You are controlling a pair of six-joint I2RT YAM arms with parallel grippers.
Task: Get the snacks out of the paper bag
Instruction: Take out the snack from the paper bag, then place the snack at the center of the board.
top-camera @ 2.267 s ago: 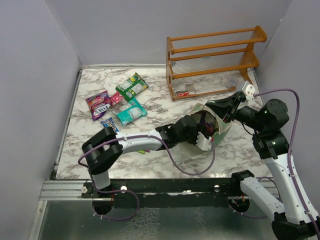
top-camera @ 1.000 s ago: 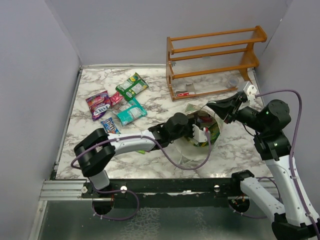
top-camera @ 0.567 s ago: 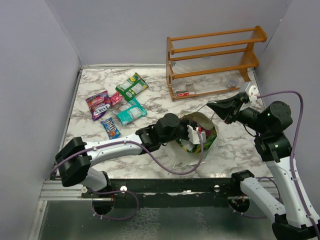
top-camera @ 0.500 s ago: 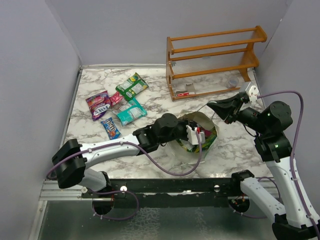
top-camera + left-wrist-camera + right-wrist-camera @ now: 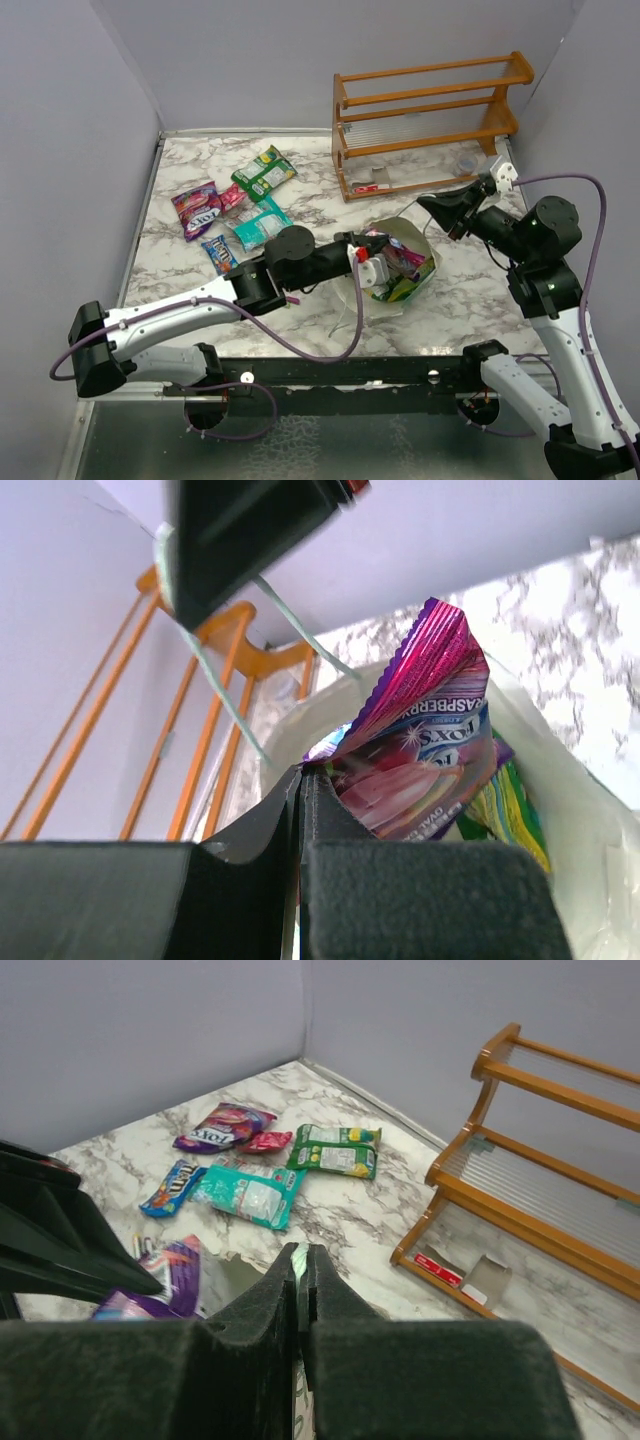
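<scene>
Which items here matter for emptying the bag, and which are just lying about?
Job: paper bag, right gripper on its handle; raspberry packet in left gripper; purple packet, pink packet, green packet, teal packet, blue packet already out.
Lying about: wooden rack, red-and-white item on it.

Lab test cell: grey walls (image 5: 70,150) enclose marble-print table (image 5: 310,180) with 2 bolted arms (image 5: 180,315).

L gripper (image 5: 301,778), R gripper (image 5: 301,1252): jaws closed
</scene>
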